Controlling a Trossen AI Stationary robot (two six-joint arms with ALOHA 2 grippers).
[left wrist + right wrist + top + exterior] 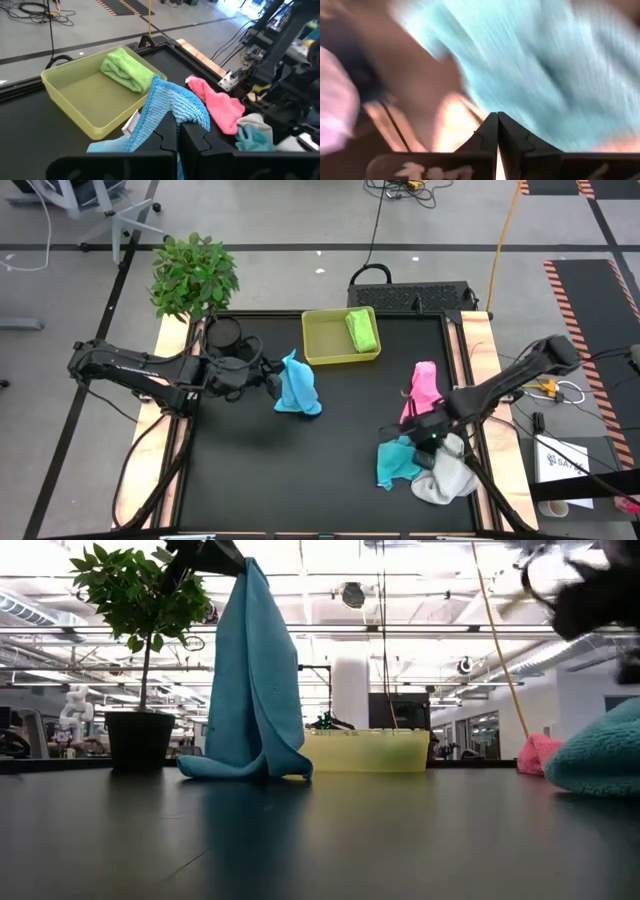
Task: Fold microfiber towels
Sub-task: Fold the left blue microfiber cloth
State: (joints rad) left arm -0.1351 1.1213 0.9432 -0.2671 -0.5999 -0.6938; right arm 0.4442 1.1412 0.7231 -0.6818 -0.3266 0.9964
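Note:
My left gripper [272,380] is shut on the light blue towel [298,387] left of the table's middle. The towel hangs from it like a tent [255,680]. My right gripper [428,430] is shut, with no cloth showing between its fingers [497,127]. It hovers over the teal towel [397,462], which lies crumpled on the table beside the white towel [447,478]. The pink towel [422,388] lies heaped just beyond them. The lime green towel [362,330] lies folded in the yellow-green tray [318,345]. My left gripper pinches the light blue towel's bunched top [167,117] between its two fingers; I cannot tell whether this is one layer or several. The fingers come from the table's left, slanting down. The towel hangs slack below them, and its lower end [245,765] rests on the table.
A potted plant [195,275] stands at the table's far left corner, in a dark pot [225,332]. The tray stands at the far middle. The near left and middle of the black tabletop [280,480] is bare. Wooden rails [480,340] run along both sides.

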